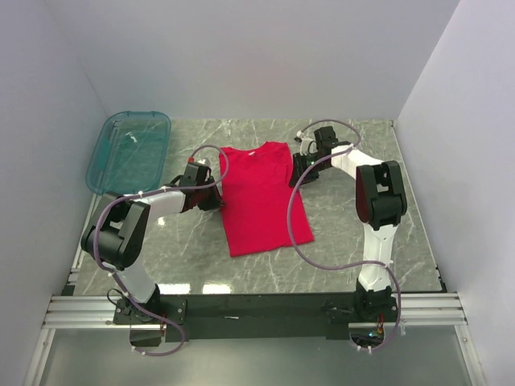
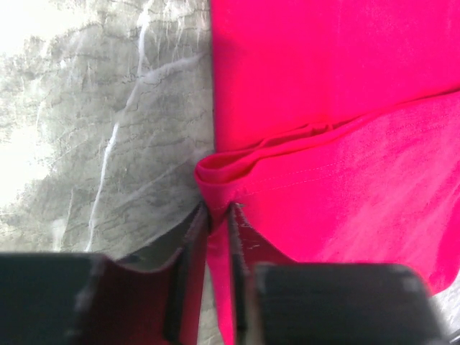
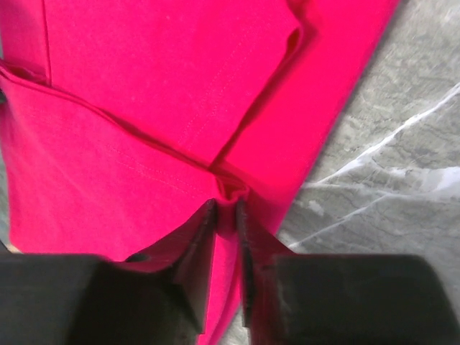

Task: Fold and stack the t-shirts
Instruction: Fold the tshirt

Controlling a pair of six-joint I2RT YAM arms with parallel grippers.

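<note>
The crimson-red t-shirt lies flat in the middle of the marble table, its sleeves folded in so it forms a long panel. My left gripper sits at the shirt's left edge and is shut on a pinch of red fabric. My right gripper sits at the shirt's upper right edge and is shut on a fold of the fabric. Both hold the cloth low at the table surface. The neck label shows at the collar.
A translucent teal plastic tub stands at the back left of the table. White walls close in the left, back and right sides. The arm bases sit on the rail at the near edge.
</note>
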